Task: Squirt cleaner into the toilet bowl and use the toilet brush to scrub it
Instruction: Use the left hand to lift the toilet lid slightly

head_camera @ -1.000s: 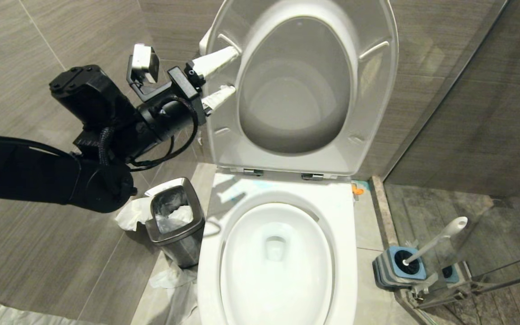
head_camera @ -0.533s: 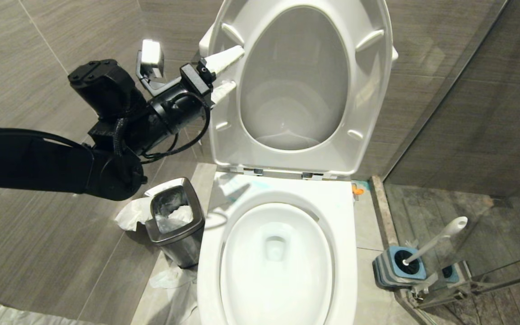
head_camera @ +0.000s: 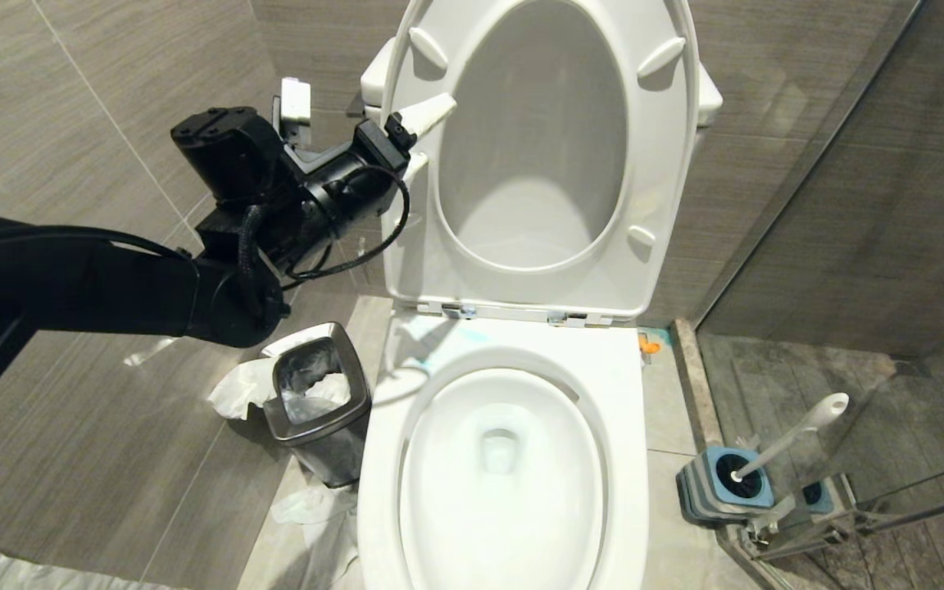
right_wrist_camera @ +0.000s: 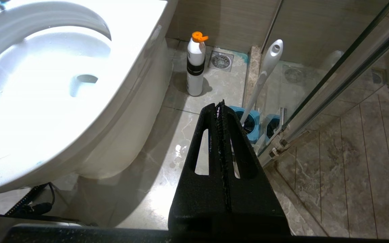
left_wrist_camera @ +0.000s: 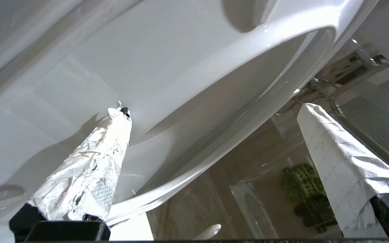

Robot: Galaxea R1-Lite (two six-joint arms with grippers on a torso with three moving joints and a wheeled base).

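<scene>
Head view: left gripper point(head_camera: 421, 135) (wide apart) straddles raised toilet seat point(head_camera: 406, 246) edge.

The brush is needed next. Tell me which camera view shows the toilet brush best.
The right wrist view: the toilet brush shows its white handle from the flared end down into the blue holder, beside the shower glass. The head view shows the brush smaller, at the picture's lower right. The left wrist view shows mostly the raised seat.

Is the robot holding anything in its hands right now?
No. The left gripper is open beside the raised toilet seat, gripping nothing. The right gripper is shut and empty.
</scene>
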